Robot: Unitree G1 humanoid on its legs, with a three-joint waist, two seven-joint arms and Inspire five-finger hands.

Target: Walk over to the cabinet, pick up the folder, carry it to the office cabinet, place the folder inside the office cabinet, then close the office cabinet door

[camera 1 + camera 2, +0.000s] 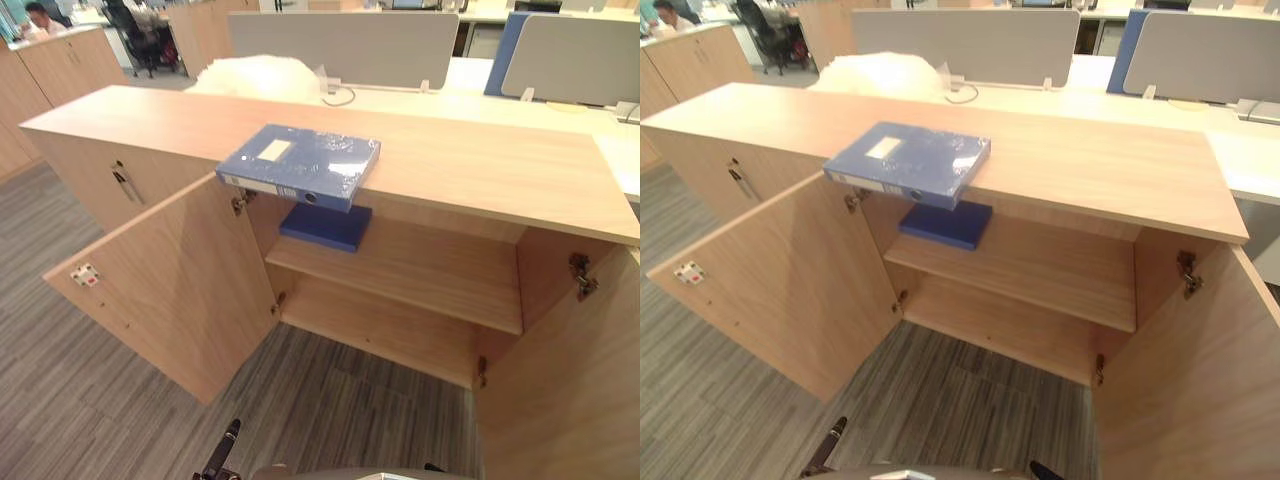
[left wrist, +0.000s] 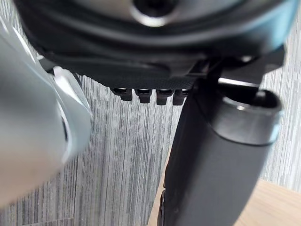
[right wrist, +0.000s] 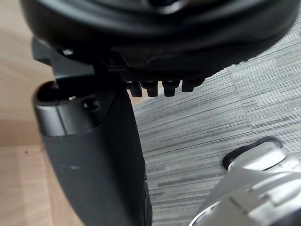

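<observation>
The low light-wood office cabinet (image 1: 480, 160), both doors open, fills my 12 o'clock. The blue rigid box folder (image 1: 300, 165) with a white label lies flat on the cabinet's top, its spine overhanging the front edge toward 6 o'clock. I judge it stiff, fairly light and glossy, perhaps slippery, so I'd pinch that overhanging edge. My left hand (image 2: 216, 160) and right hand (image 3: 94, 160) hang slack, holding nothing.

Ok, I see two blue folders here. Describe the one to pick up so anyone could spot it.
Find the long wooden cabinet with both doors open. The folder lies flat on its top, above the left door, overhanging the front edge. Unlike the darker folder on the shelf just below, it is paler blue with a pale label on its cover.
</observation>
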